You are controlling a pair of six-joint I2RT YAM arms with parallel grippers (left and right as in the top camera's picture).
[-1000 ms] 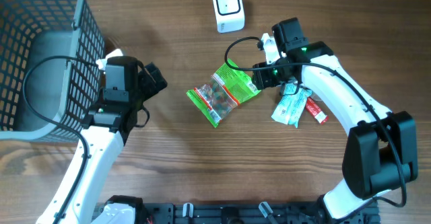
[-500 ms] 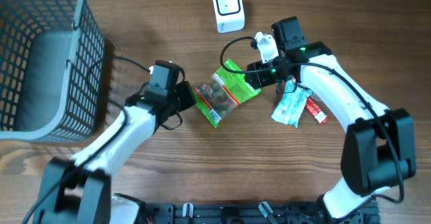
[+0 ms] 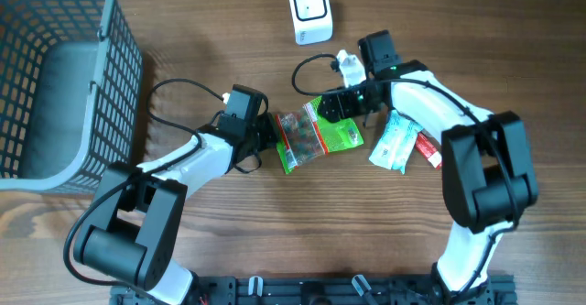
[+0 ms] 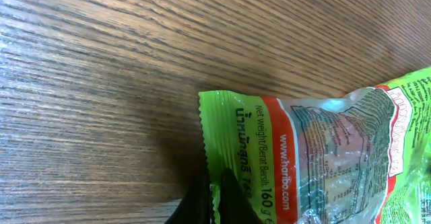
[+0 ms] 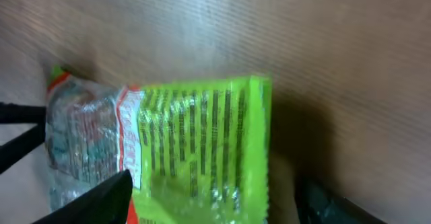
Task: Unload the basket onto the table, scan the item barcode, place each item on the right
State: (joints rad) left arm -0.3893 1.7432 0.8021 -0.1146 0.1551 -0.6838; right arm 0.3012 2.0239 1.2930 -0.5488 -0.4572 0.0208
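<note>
Left pincer (image 3: pixel 272 136) clamped on my green candy bag (image 3: pixel 316 136) edge, right pincer (image 3: pixel 337 113) spread apart, astride the bag.

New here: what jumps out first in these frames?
The green candy bag at table centre, with the left gripper pinching its serrated edge and the right gripper open over its other end. Then the white scanner beyond it and the grey basket far left.

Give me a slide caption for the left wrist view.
Left gripper pinching the serrated edge of a green Haribo bag on the wood table.
</note>
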